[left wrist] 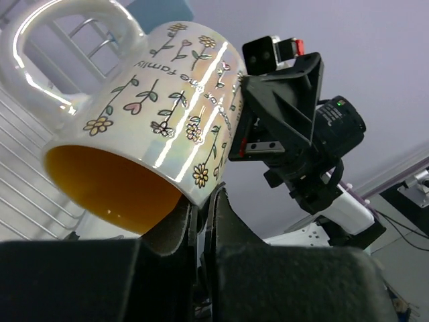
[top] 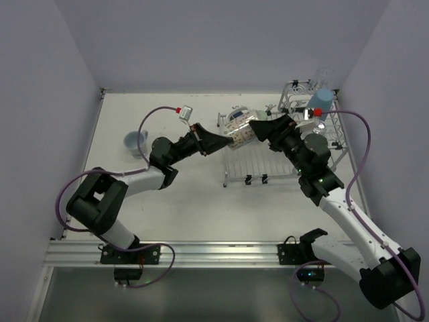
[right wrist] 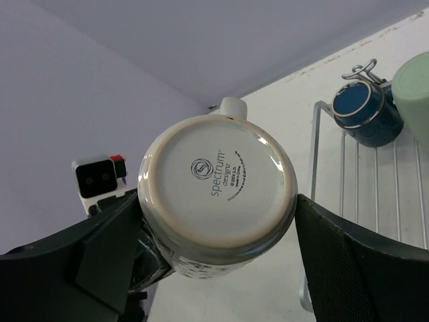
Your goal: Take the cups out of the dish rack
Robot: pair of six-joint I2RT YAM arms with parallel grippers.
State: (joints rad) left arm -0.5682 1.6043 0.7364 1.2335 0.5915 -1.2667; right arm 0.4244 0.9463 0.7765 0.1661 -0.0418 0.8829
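Whitish cup (top: 241, 136) lies sideways in the air over the dish rack (top: 255, 168). I see the left gripper (top: 226, 141) pinching its rim and the right gripper (top: 256, 132) clamping its base. Beyond, the dark blue mug (right wrist: 367, 114) sits in the rack.

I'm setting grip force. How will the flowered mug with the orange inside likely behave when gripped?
The flowered mug shows bright reflections in its glaze, so it is probably slippery against the fingers. Its stamped base suggests ceramic: likely rigid, heavyish for its size, and chippable if dropped. Laid sideways it might roll until the handle catches.
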